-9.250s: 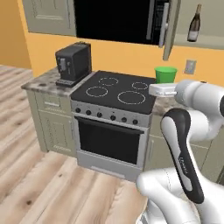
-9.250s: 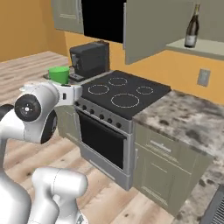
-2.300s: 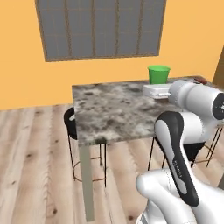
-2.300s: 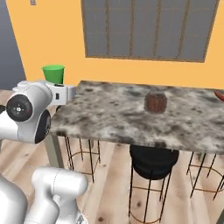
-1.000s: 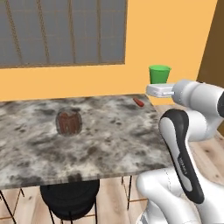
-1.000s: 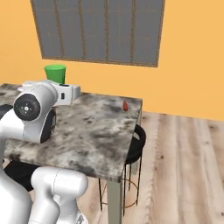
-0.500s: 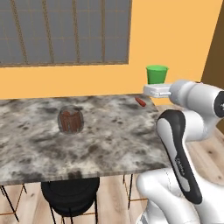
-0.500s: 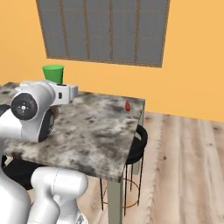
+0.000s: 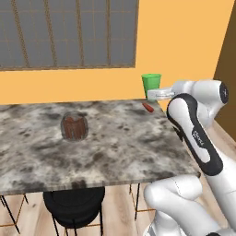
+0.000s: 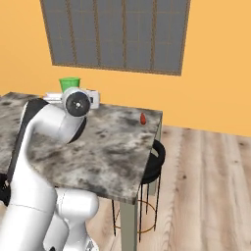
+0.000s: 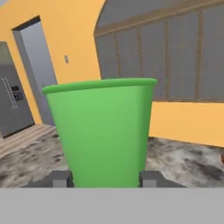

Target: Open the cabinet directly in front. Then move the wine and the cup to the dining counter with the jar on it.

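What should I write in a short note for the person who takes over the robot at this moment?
Gripper: shut on the cup, which is upright and held up by the near side of the dining counter.
Jar: stands on the dining counter, toward its left part in the left base view.
A small red thing lies on the counter near its far right corner.
Done: the cup is brought to the counter.
Left: set the cup down on the counter and release it. The wine is not on this counter yet, so it is left to bring.
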Robot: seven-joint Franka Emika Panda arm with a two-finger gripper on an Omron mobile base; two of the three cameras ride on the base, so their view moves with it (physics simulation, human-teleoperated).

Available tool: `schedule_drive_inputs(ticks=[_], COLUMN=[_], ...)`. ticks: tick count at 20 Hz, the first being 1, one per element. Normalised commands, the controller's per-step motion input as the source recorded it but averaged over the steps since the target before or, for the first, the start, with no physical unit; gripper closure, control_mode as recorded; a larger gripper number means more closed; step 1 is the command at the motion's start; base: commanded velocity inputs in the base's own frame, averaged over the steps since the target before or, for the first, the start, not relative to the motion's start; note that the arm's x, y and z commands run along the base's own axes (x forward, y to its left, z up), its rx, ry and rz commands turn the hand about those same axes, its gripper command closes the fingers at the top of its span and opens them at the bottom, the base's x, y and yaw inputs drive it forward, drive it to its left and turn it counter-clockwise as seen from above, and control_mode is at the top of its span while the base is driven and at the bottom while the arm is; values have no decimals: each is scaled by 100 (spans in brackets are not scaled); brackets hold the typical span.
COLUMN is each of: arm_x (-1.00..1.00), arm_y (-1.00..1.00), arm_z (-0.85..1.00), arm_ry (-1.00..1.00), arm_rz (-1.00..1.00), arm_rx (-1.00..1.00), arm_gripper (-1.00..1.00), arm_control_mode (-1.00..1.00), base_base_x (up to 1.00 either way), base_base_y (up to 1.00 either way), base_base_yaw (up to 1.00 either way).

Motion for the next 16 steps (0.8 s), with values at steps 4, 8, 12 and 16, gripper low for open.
schedule_drive_inputs(ticks=[4,8,12,16], arm_x=[43,1,-5,-10], arm_y=[8,8,6,16], arm_z=[-48,-9,-41,-53], arm_ry=[12,0,0,0], arm_rz=[39,14,0,1], arm_rx=[0,4,0,0], arm_gripper=[100,100,100,100], arm_control_mode=[-100,-100,-100,-100], base_base_x=[0,0,0,0], base_base_y=[0,0,0,0], base_base_yaw=[0,0,0,0])
